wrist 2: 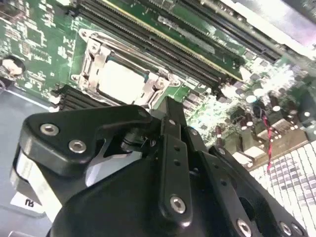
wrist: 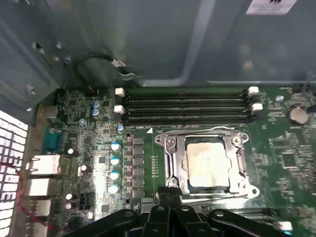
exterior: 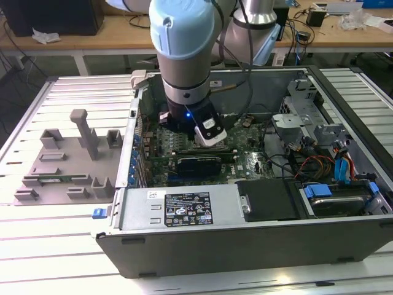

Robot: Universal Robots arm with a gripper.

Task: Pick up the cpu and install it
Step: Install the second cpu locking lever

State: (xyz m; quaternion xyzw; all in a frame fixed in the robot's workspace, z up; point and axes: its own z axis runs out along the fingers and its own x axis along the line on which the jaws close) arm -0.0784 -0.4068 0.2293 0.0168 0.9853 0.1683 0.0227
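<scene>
— So where's the tool [wrist 2: 170,106] right now?

— Down inside the open computer case [exterior: 245,239], hanging off the pale blue arm [exterior: 184,43] right over the motherboard [exterior: 245,163]. In the second wrist view its black fingers [wrist 2: 173,148] lie pressed together into one narrow tip, with nothing between them. That tip hangs just beside the socket [wrist 2: 121,79].

— And the cpu?

— Already seated. In both wrist views the cpu [wrist: 207,165] lies flat in the socket frame [wrist: 170,163], silver top up, with the metal bracket around its edges. The second wrist view shows the same chip [wrist 2: 118,81] close ahead of the fingertip.

— What's around it?

— Next to the socket run the long black memory slots [wrist: 185,106] with white clips at their ends, side by side. On the other side there's a row of small blue-topped capacitors [wrist: 115,168], then the silver rear ports [wrist: 42,165]. A coin cell [wrist: 296,114] sits near the board's far corner.

— And outside the case?

— The case lies on its side on a ribbed metal tabletop [exterior: 49,246]. At the exterior view's left, right beside it, rests a grey parts fixture [exterior: 67,163] with upright posts. Bundled cables [exterior: 319,163] and a blue-handled drive bay [exterior: 334,196] fill the case's end at the exterior view's right.
</scene>
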